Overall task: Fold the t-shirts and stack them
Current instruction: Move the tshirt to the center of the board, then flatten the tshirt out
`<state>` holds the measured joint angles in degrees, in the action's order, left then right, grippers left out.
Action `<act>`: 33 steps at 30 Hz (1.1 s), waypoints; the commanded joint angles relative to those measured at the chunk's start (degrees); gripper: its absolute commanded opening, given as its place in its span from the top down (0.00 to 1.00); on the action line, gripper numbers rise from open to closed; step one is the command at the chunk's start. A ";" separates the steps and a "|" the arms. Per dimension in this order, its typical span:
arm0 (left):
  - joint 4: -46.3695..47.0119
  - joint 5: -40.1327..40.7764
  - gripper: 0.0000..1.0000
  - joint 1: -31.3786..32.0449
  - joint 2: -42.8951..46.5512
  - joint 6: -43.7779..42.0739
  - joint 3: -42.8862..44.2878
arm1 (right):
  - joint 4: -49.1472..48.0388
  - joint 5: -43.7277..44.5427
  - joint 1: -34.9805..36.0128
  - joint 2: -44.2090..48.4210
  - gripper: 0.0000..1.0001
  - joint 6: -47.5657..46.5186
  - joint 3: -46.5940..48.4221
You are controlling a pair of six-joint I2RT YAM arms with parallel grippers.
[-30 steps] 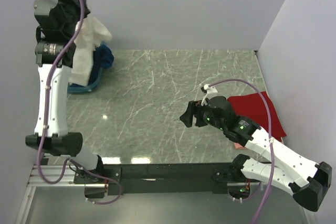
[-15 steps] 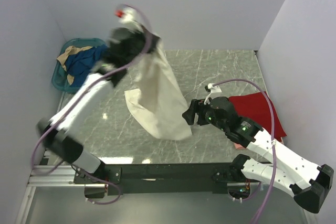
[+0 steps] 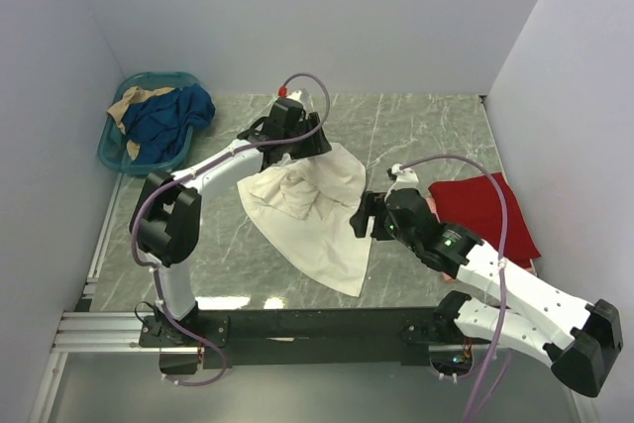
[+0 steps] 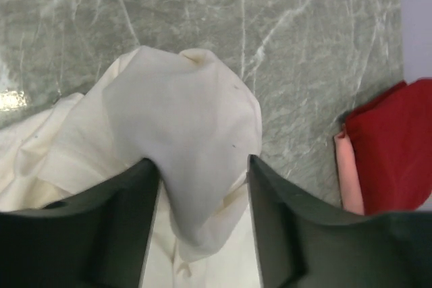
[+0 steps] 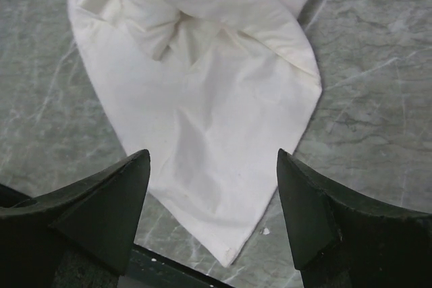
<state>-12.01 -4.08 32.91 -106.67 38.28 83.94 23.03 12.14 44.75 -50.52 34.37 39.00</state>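
Observation:
The cream-white t-shirt (image 3: 317, 230) lies crumpled on the table's middle, one pointed corner toward the near edge. My left gripper (image 3: 297, 146) hovers over its far edge. In the left wrist view that gripper (image 4: 202, 163) stands open, and a loose hump of the cream-white t-shirt (image 4: 182, 106) rises between the fingers. My right gripper (image 3: 359, 217) is open at the shirt's right side. In the right wrist view it (image 5: 212, 156) spans the near corner of the cloth (image 5: 202, 99) without touching it. A red t-shirt (image 3: 490, 210) lies at the right, with a pink one (image 4: 349, 180) under its edge.
A teal basket (image 3: 111, 151) at the far left corner holds blue and tan clothes. Walls close in the left, back and right sides. The right arm's white link lies partly over the red t-shirt. A black rail (image 3: 317, 324) runs along the near edge.
My left arm swung the cream-white t-shirt from high above the basket to the table's middle, laid it down, and its jaws opened. The right gripper barely moved.

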 commanded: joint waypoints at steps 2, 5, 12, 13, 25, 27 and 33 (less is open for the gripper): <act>3.22 -3.39 0.30 0.67 7.24 0.65 -2.45 | -3.25 4.29 -0.19 -4.93 0.19 -0.09 4.05; 3.48 -1.64 0.26 0.58 13.12 2.85 -8.51 | -3.78 5.00 -0.72 -9.31 0.21 -1.05 7.74; -1.44 11.01 0.28 0.41 28.61 13.21 -27.85 | -6.59 3.16 -1.16 -22.32 0.25 -6.76 18.11; -1.61 11.37 0.30 0.40 29.84 14.53 -29.69 | -6.50 2.37 -1.16 -26.25 0.27 -8.25 21.43; 1.73 13.92 0.48 0.32 30.31 18.15 -41.14 | 7.20 12.28 -1.51 -58.43 0.35 -15.30 55.62; 1.38 16.45 0.52 0.32 26.71 17.36 -39.21 | 10.00 14.83 -2.12 -61.00 0.35 -15.30 57.75; -1.70 19.98 0.64 0.23 15.63 16.91 -34.73 | 9.76 9.84 -6.69 -62.95 0.59 -15.30 54.27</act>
<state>-12.93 12.05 33.23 -88.36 55.81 46.61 30.68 21.71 40.62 -114.69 19.53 94.54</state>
